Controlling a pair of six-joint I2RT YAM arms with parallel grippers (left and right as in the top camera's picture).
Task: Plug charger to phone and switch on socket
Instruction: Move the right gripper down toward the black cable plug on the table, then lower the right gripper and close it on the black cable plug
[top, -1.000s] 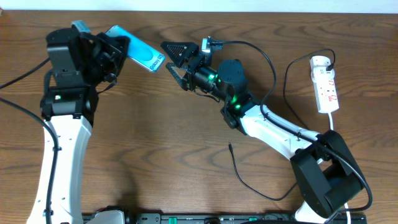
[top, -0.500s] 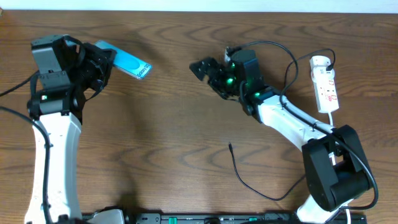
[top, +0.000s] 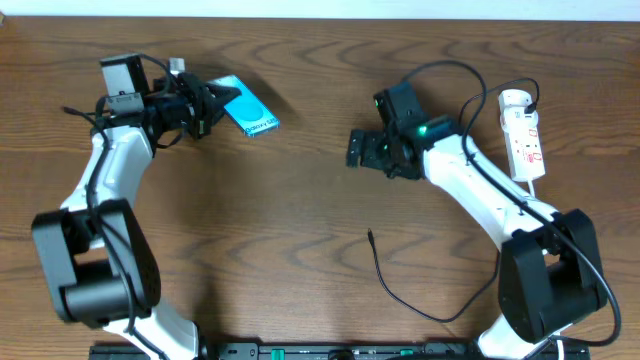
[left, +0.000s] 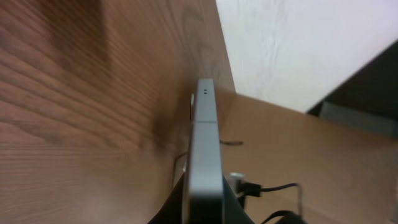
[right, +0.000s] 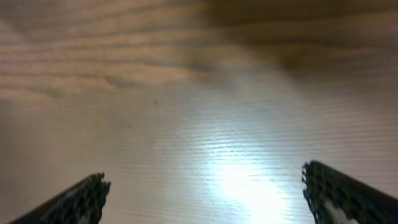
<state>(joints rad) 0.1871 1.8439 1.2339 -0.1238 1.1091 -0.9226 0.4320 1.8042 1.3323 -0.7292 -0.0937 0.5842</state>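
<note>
Your left gripper (top: 214, 104) is clamped on the phone (top: 250, 110), near the far edge, left of centre. Your right gripper (top: 360, 150) is spread wide over bare bench (top: 300, 220), mid-right. Charger (top: 371, 240) lies loose toward the front edge. Socket (top: 526, 135) sits by the far-right corner.

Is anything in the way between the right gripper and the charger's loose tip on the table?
Nothing visible. Only bare table lies between the open right gripper and the charger tip. The phone is far off to the side, in the left gripper.
</note>
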